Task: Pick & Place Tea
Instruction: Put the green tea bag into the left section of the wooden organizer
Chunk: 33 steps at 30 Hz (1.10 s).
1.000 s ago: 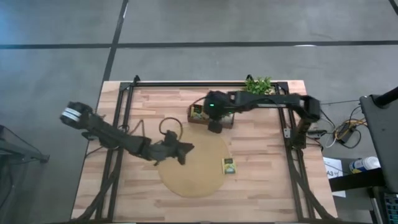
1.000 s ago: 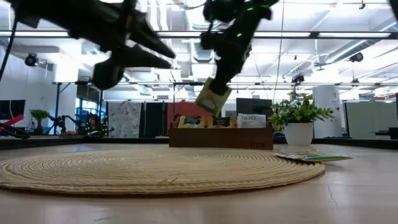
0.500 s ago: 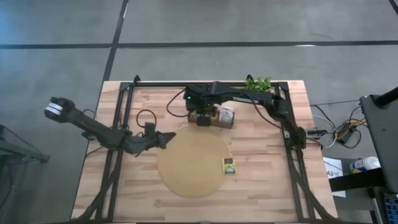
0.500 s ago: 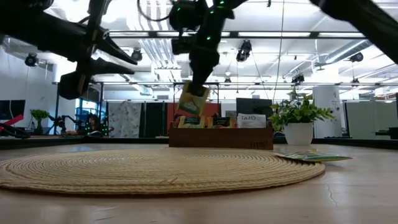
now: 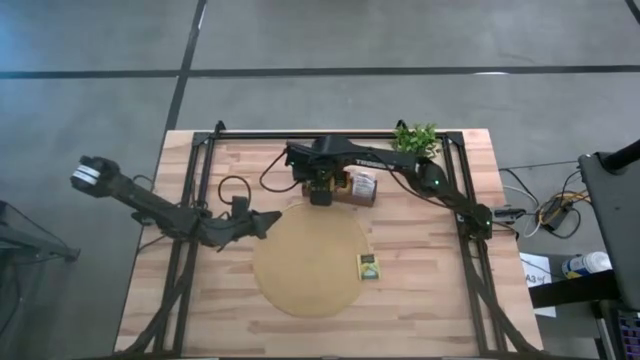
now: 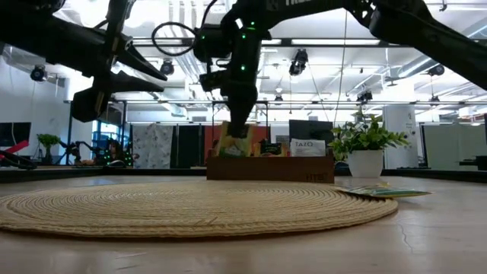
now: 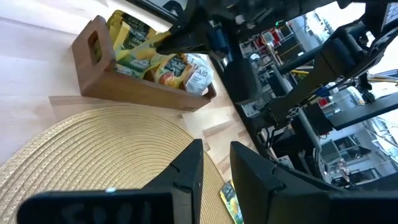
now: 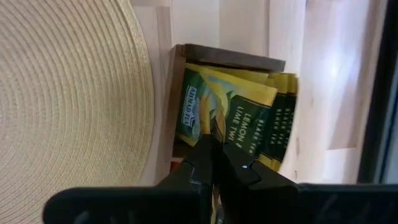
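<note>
My right gripper is above the left end compartment of the dark brown tray, shut on a yellow-and-green tea sachet. More sachets stand in the tray's compartments. One green-and-yellow sachet lies flat on the right part of the round tan mat. My left gripper hovers open by the mat's left edge, with nothing between its fingers. My right gripper pinches the sachet's upper edge between its two fingers, which point down from above. The sachet hangs below the fingers, slightly tilted, its lower end at the tray's rim. I cannot tell whether it touches the sachets below.
A small green plant in a white pot stands at the far edge, right of the tray. A dark metal frame runs along the table's left, far and right sides. Bare wooden table lies around the mat.
My right gripper has carried the sachet from above the mat's far edge toward the table's left, over the tray's left end, and has sunk, bringing the sachet down to the tray's rim. My left gripper has drawn back off the mat toward the table's left edge, then kept still.
</note>
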Motion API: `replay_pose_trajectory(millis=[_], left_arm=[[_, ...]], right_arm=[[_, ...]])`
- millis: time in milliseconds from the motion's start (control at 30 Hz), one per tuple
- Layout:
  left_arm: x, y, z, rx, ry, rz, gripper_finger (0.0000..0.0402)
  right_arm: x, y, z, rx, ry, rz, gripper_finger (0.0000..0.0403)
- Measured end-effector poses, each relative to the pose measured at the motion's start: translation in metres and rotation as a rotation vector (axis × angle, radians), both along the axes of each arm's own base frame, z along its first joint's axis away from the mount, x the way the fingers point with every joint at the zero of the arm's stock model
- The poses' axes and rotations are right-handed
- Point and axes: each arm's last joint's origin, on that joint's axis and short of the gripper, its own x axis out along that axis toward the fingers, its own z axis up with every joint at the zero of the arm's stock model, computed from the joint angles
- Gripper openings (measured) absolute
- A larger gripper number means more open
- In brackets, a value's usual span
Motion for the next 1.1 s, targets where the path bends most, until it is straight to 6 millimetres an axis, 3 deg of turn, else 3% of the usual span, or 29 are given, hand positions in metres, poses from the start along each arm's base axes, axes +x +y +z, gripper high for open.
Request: replay_pose_trajectory(millis=[233,367,567,900,1100], left_arm=[[0.0,0.0,0.0,0.003,0.003,-0.001,0.0076],[0.0,0.0,0.0,0.007,0.005,-0.002,0.0076],[0.0,0.0,0.0,0.007,0.006,-0.002,0.0076],[0.0,0.0,0.0,0.019,0.009,0.008,0.0076],[0.0,0.0,-0.001,0.02,0.009,0.012,0.0076]], right_arm=[[0.004,-0.007,-0.023,0.016,0.051,-0.035,0.0008],[0.005,-0.008,-0.027,0.018,0.044,-0.039,0.0008],[0.008,-0.013,-0.027,0.012,0.01,-0.058,0.0015],[0.007,-0.014,-0.026,-0.003,0.005,-0.104,0.0078],[0.004,-0.013,-0.012,-0.01,-0.025,-0.102,0.01]])
